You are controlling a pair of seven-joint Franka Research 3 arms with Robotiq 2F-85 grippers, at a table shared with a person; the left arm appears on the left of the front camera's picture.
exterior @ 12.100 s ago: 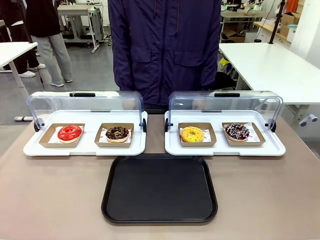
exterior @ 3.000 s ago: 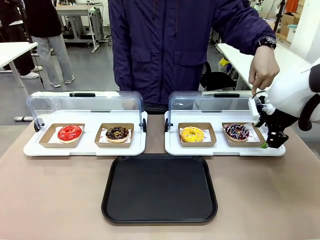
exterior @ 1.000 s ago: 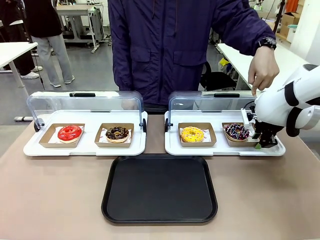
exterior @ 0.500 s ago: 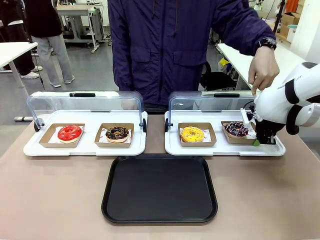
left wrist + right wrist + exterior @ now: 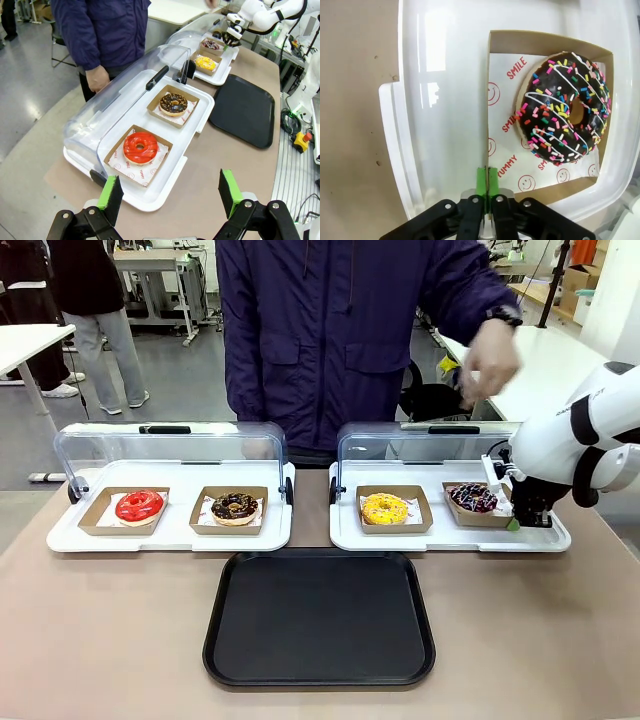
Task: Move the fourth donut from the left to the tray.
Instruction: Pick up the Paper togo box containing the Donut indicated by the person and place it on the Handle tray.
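Red-glazed donut (image 5: 139, 506) and crumb-topped chocolate donut (image 5: 235, 506) in cardboard holders on the left white tray (image 5: 170, 532), clear lid (image 5: 170, 446) raised behind. Black tray (image 5: 319, 618) bare at table centre, near edge. Yellow donut (image 5: 385, 508) on the right white tray (image 5: 449, 538). Beside it, the fourth donut from the left (image 5: 473, 498), chocolate with white drizzle and sprinkles, in its brown holder (image 5: 492, 90). Right gripper (image 5: 487, 181) pinched tight on that holder's edge. Left gripper (image 5: 170, 191) spread wide, gripping nothing, above the table.
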